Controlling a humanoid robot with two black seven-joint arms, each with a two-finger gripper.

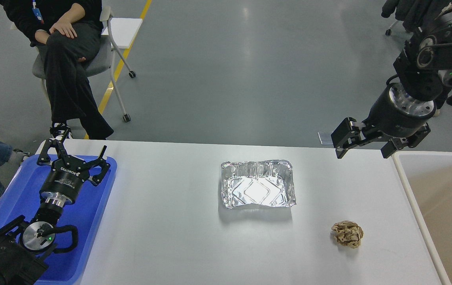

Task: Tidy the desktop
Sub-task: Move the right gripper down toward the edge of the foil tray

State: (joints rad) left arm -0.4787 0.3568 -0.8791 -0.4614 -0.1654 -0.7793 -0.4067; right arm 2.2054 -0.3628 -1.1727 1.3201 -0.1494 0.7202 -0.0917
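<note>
My left pincer hangs over the blue tray at my near left, its fingers spread wide and holding nothing. What I can see of the tray around my arm looks bare, so I judge that nothing has been sorted into it yet.

The desktop stretches from just right of that pincer all the way across to the bin. Two things lie on it. Nearest me, far off to the right of my left pincer and below my right one, sits a crumpled ball of brown paper, close to the bin's rim but apart from it. Farther out, about midway between my two pincers, rests an empty foil dish, its walls dented, standing open side up.

My right pincer hovers above the far right corner of the desktop, just left of the bin, fingers open and empty. What shows of the bin looks empty too.

So I judge the tidying barely begun or not begun: both the paper and the dish are left to clear. The paper looks like rubbish for the bin, within reach of my right pincer; the dish may belong in the tray, though that is my guess.
</note>
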